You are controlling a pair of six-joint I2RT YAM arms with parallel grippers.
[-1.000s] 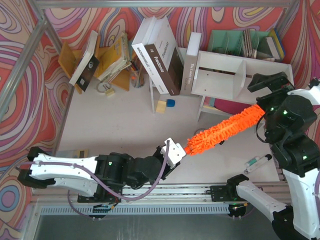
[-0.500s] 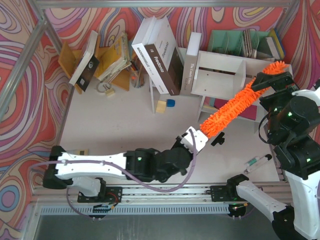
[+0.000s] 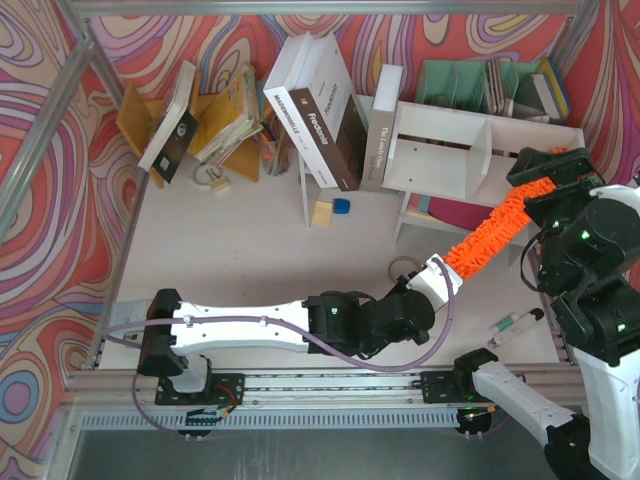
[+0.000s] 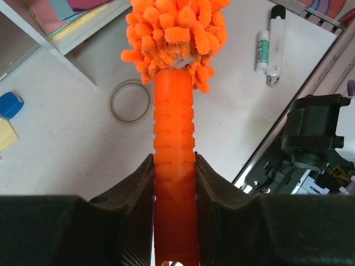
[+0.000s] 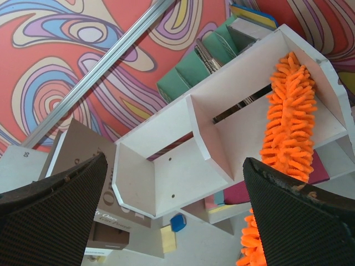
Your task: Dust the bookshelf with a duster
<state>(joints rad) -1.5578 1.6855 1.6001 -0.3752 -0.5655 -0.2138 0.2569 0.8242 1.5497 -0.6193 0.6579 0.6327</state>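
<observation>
The pale tabletop (image 3: 250, 250) carries the bookshelf (image 3: 440, 150) at about 1 o'clock in the overhead view. It is a long white box, and its middle divider splits it into two open bays that face the arms, which is what lets a long tool-held brush reach in from the near edge. The left arm stretches low across the tabletop toward 3 o'clock. Its left tool (image 4: 173, 166) is clenched on the ribbed orange handle of the duster (image 3: 495, 228), gripping well back from the fluff, probably so that the whole shaggy head stays free to sweep. From there the head runs up toward 1 o'clock into the bay to the right of the divider, and the right wrist view shows it lying against that bay's boards (image 5: 285, 122). The right tool (image 5: 177, 205) hovers above the shelf with its jaws spread wide and nothing in them, so it appears to be just watching. A clear tape ring (image 4: 130, 101) and a marker (image 4: 270, 44) lie loose near the handle.
</observation>
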